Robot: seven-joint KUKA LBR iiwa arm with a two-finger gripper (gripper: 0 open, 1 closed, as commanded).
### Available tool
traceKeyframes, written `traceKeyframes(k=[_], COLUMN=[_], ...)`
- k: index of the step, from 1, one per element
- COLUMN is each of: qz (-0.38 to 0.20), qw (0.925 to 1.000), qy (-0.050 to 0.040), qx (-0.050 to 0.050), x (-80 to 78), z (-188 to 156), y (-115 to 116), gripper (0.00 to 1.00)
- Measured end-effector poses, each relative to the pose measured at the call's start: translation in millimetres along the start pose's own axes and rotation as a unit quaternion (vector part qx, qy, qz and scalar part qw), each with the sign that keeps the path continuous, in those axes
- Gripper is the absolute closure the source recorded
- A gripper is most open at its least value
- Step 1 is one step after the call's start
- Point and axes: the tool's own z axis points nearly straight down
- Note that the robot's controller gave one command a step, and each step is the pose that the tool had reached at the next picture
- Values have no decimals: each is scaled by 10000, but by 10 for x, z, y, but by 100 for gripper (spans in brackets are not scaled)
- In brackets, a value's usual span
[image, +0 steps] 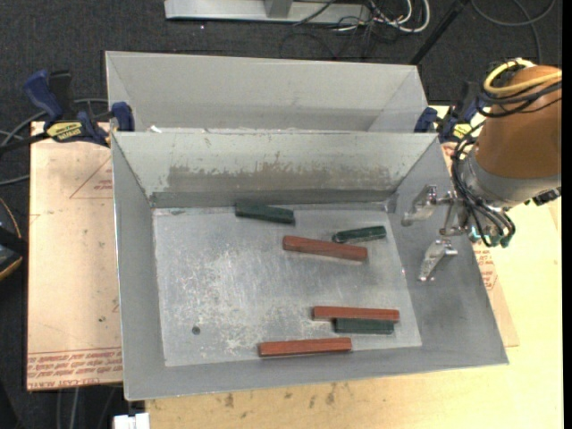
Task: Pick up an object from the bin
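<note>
Apparently, the gripper (429, 235) is held spread and empty over the right wall of the bin (451, 320), probably as nothing is chosen yet; a small dark green bar (360, 234) lies nearest, at its left.

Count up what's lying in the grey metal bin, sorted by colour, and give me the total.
Red-brown flat bars: 3
Dark green flat bars: 3
Total: 6

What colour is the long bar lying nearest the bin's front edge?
The bar is reddish brown, clearest in the camera view.
</note>
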Motion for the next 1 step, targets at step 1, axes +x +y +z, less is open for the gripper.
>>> traceKeyframes(k=[1], qz=[-14], qw=[10000], qy=[-38], qx=[6], x=[-18], z=[-44], y=[6], gripper=[0])
